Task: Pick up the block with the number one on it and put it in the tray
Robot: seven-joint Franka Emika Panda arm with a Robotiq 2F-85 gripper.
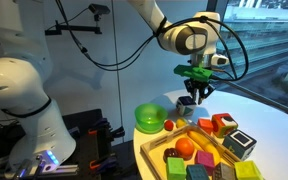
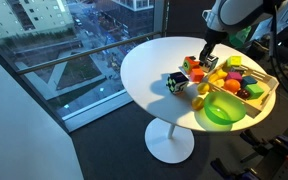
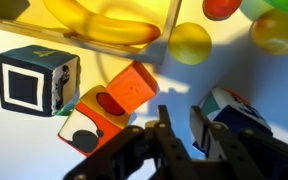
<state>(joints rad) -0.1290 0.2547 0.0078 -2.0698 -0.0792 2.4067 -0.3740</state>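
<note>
The block with the number one (image 3: 236, 108) is a small pale cube with green and reddish marks. In the wrist view it lies on the white table just right of my gripper (image 3: 180, 128), outside the fingers. The fingers stand a narrow gap apart with only table between them. In both exterior views my gripper (image 1: 192, 97) (image 2: 205, 58) hangs low over the table next to the tray. The light wood tray (image 1: 180, 137) (image 2: 268, 94) holds several coloured blocks and toy fruit.
A dark-framed white cube (image 3: 32, 82) (image 2: 174, 82) and red-orange blocks (image 3: 112, 102) (image 2: 196, 73) lie left of my fingers. A yellow ball (image 3: 189, 42) lies beyond them. A round green bowl (image 1: 148, 117) (image 2: 222, 111) stands by the tray. The table edge (image 2: 134, 85) is near.
</note>
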